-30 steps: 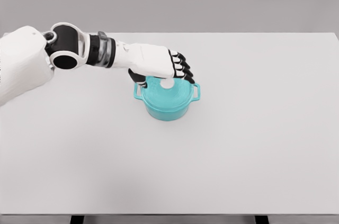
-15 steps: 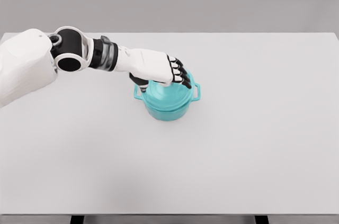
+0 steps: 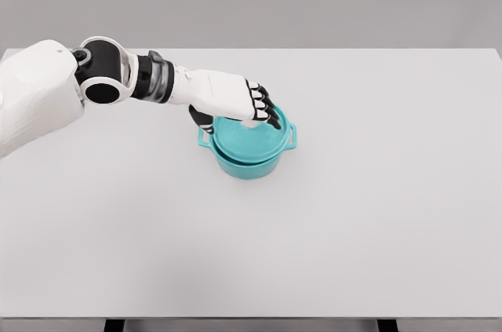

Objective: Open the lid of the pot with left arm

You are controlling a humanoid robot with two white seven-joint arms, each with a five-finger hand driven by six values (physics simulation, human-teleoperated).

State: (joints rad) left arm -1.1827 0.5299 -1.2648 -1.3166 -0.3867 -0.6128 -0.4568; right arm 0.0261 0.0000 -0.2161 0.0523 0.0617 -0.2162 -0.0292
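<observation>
left robot hand (image 3: 235, 100) grips the teal lid (image 3: 249, 144), slightly raised off the pot (image 3: 249, 166).

No text, label, brand, number or sign can be read anywhere: the teal pot (image 3: 249, 161), its lid (image 3: 247, 142), the white table (image 3: 353, 214) and the robot's left hand (image 3: 235, 98) all show plain surfaces.

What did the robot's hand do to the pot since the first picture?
The left hand dropped onto the lid and curled its fingers around the white knob. The lid now looks slightly raised, with a seam showing above the pot. The pot stayed where it was on the table.
</observation>
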